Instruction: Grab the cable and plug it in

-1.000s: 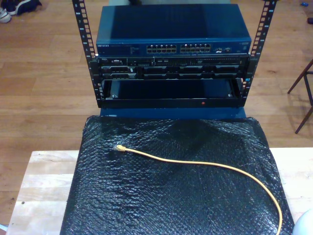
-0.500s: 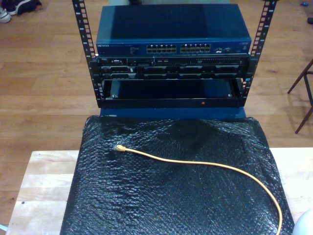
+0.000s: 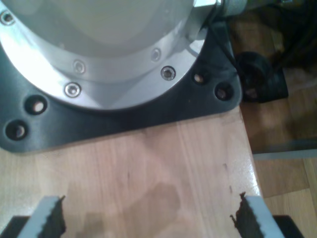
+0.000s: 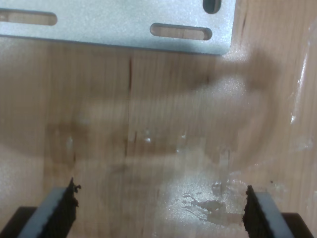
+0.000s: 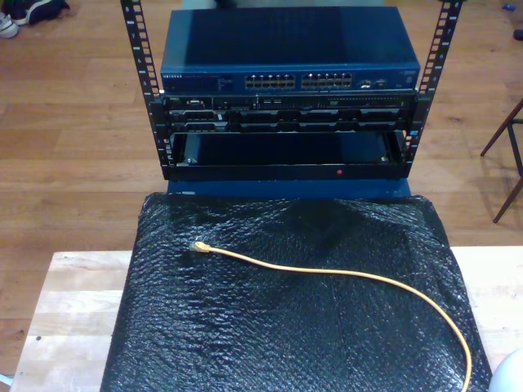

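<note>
Both of my grippers are spread wide with nothing between their jaws: my first gripper (image 3: 148, 218) hangs over bare pale wood, its two toothed black fingertips (image 3: 55, 218) far apart, and my second gripper (image 4: 161, 210) hangs over a glossy patch of wood in the same way, its two pads well apart and holding nothing. One cable (image 5: 343, 274), thin and yellow-orange, lies loose on the black bubble-wrap mat (image 5: 245, 343); its single plug (image 5: 198, 246) rests toward the exterior view's left, and from there the cord runs across the mat and curves down to the bottom edge at the exterior view's right. Nothing touches the cable. Beyond the far edge of the mat stands one black rack (image 5: 149, 98) with two perforated upright posts. On top of it sits one blue switch (image 5: 286, 49) with two blocks of ports (image 5: 270, 81) along its front face; I cannot count the single ports. Under the switch are dark panels, and below them one open shelf. The mat covers the middle of one light wooden table (image 5: 73, 310), whose bare boards show on either side. In my first wrist view, one round silver arm base (image 3: 99, 54) sits bolted on a black plate (image 3: 124, 116) at the table's corner. In my second wrist view, one slotted metal bracket (image 4: 119, 25) lies flat on the wood.
</note>
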